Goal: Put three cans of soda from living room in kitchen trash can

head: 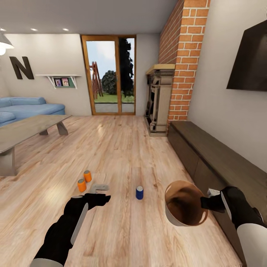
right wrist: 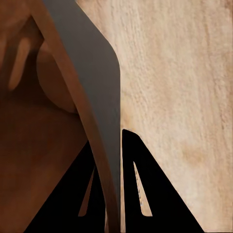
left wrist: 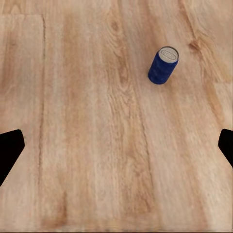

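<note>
The bin (head: 184,218) is gripped by its rim in the closed right claw (head: 204,203); the left claw (left wrist: 116,145) is spread wide and empty near the blue can (head: 139,193).

Domestic living room (head: 122,148), simulator-rendered. Light wood plank floor (head: 126,155) throughout. Blue sofa (head: 26,108) against far wall, grey low table (head: 26,129) in front of it. Brick chimney column (head: 183,55) with fireplace (head: 159,100) at its foot. Dark low cabinet (head: 218,155) along one wall, wall-mounted TV (head: 248,55) above it. Glazed wood-framed door (head: 109,74) opening onto garden greenery. Decorative letter "N" (head: 21,68) and small shelf with framed photos (head: 61,79) on wall.
</note>
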